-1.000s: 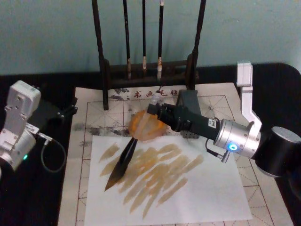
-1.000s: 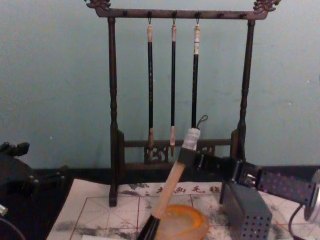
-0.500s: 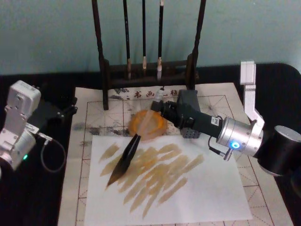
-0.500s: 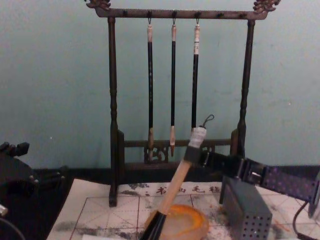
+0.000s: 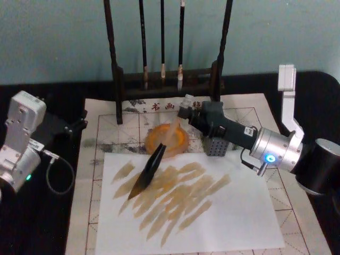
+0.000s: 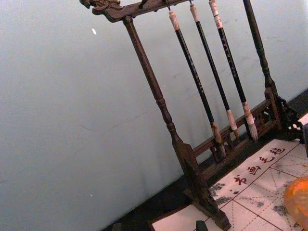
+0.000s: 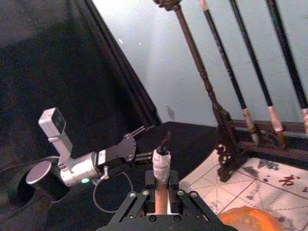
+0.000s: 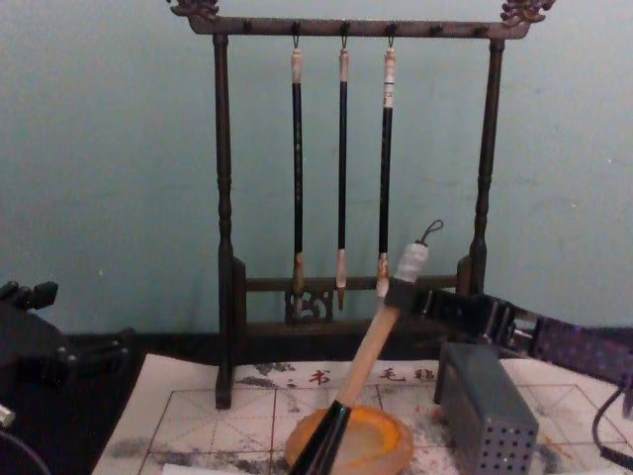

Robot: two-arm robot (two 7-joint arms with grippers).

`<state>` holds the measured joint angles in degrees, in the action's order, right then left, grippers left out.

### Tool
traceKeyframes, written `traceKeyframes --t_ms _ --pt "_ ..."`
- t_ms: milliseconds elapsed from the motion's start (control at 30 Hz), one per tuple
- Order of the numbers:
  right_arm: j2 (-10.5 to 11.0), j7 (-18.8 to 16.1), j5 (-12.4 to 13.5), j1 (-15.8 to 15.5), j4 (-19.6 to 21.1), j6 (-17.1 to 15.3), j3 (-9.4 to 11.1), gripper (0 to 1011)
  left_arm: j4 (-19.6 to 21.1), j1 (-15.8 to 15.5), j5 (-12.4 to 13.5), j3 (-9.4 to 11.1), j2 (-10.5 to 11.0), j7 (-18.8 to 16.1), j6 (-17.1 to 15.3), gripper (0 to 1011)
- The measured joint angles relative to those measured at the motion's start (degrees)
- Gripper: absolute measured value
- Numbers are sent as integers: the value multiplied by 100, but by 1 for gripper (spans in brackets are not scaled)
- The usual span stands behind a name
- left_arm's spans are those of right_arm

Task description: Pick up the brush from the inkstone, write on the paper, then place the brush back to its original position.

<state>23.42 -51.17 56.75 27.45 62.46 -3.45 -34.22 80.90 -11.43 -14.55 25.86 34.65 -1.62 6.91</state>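
Observation:
My right gripper (image 5: 185, 113) is shut on the upper handle of the brush (image 5: 151, 170), just below its white cap. The brush slants down to the left over the near rim of the orange-brown inkstone (image 5: 169, 139). Its dark tip is over a plain white sheet (image 5: 212, 218) streaked with tan strokes; whether it touches I cannot tell. That sheet lies on the gridded paper (image 5: 101, 159). From the chest, the brush (image 8: 371, 351) leans over the inkstone (image 8: 376, 445), held by the right gripper (image 8: 401, 294). In the right wrist view the brush (image 7: 162, 166) sits between the fingers. My left gripper (image 5: 78, 125) rests at the left.
A dark wooden rack (image 5: 167, 79) hung with three thin brushes stands behind the paper. A grey perforated block (image 5: 215, 146) sits right of the inkstone, under my right arm. Black tabletop surrounds the paper on both sides.
My right gripper has moved right and back with the brush. The brush slants about as before, and its tip has slid up the white sheet toward the inkstone. The left arm has not moved.

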Motion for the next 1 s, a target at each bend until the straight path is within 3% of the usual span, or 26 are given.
traceKeyframes --t_ms 433,733,1000 --pt "-23 71 47 19 -78 -25 127 178 0 0 0 0 0 0 0 1001" --pt "-63 127 324 -76 30 -75 316 178 0 0 0 0 0 0 0 1001" --pt "-113 253 382 -120 46 -13 361 178 0 0 0 0 0 0 0 1001"
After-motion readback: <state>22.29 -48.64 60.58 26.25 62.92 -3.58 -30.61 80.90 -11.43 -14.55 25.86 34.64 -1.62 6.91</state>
